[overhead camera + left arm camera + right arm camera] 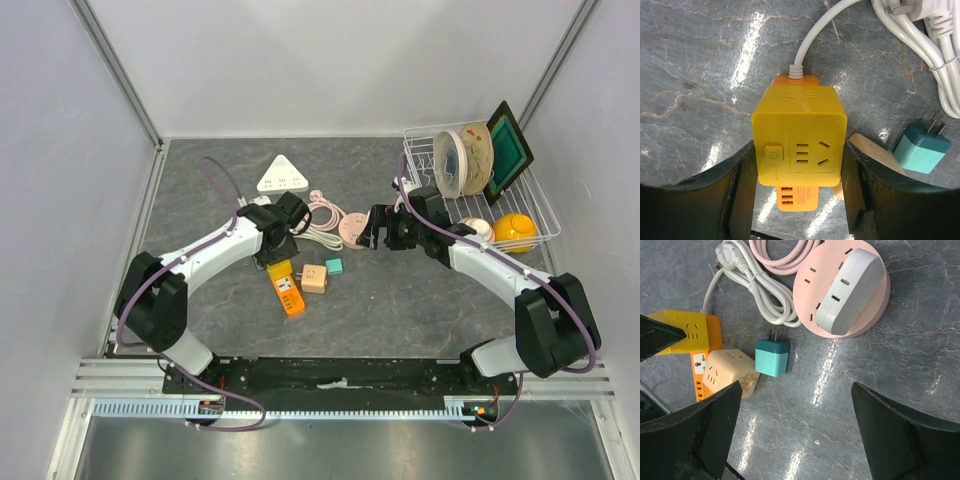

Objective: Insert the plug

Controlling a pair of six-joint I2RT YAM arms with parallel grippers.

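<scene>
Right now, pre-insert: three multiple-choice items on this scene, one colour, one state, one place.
1. Round strip colour? A pink; B white; C orange.
2. Right gripper? A shut, empty; B open, empty; C shut on something.
3. Teal plug lies: A on the round strip; B on the table beside the beige cube; C in the right gripper.

1 A: its disc shows pink.
2 B: the jaws stand wide with only table between them.
3 B: it lies flat next to the cube, clear of the fingers.
</scene>
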